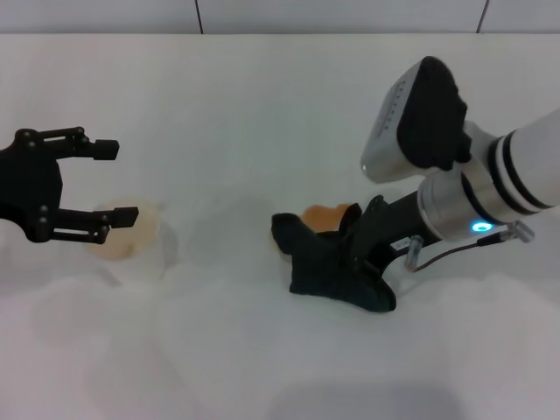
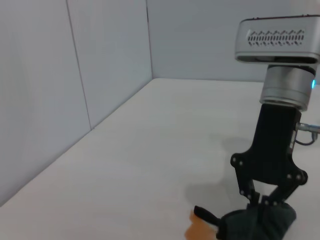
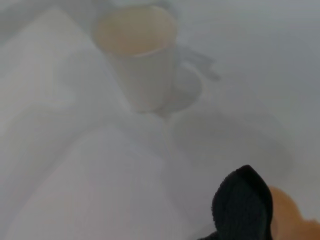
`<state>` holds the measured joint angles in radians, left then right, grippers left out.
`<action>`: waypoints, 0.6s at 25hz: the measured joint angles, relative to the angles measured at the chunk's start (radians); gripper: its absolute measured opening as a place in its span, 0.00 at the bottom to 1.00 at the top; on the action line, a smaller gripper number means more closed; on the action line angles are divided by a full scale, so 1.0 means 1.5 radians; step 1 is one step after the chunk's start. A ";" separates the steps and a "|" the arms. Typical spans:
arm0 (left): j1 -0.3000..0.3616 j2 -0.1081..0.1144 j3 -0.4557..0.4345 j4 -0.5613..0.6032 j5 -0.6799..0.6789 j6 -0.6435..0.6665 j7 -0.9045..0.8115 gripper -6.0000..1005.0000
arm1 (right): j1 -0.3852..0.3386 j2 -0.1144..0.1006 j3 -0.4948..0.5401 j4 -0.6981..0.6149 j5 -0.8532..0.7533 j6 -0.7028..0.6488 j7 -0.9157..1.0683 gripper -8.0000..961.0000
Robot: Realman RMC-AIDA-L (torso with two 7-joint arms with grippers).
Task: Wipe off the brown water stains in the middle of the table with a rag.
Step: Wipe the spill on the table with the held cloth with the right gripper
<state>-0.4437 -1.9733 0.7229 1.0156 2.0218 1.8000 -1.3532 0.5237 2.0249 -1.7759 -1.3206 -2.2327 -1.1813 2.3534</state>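
Observation:
The dark rag (image 1: 328, 267) lies on the white table (image 1: 262, 114), pressed down by my right gripper (image 1: 366, 255), which is shut on it. The orange-brown stain (image 1: 325, 214) peeks out just behind the rag, mostly covered. In the left wrist view the right gripper (image 2: 267, 200) holds the rag (image 2: 260, 222) with a bit of stain (image 2: 197, 231) beside it. The right wrist view shows the rag's tip (image 3: 242, 205) and the stain (image 3: 287, 212). My left gripper (image 1: 118, 181) is open and empty at the left, above the cup.
A white cup (image 1: 131, 232) with a pale tan inside stands at the left under my left gripper; it also shows in the right wrist view (image 3: 137, 55). A grey wall (image 2: 75, 75) borders the table's far side.

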 joint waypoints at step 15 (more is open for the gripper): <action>-0.002 -0.008 0.000 0.002 0.000 -0.004 -0.006 0.88 | 0.042 0.001 -0.031 0.049 0.003 0.064 0.012 0.09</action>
<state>-0.4460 -1.9853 0.7224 1.0185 2.0216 1.7946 -1.3619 0.5872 2.0264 -1.8219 -1.2475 -2.2278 -1.0855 2.3709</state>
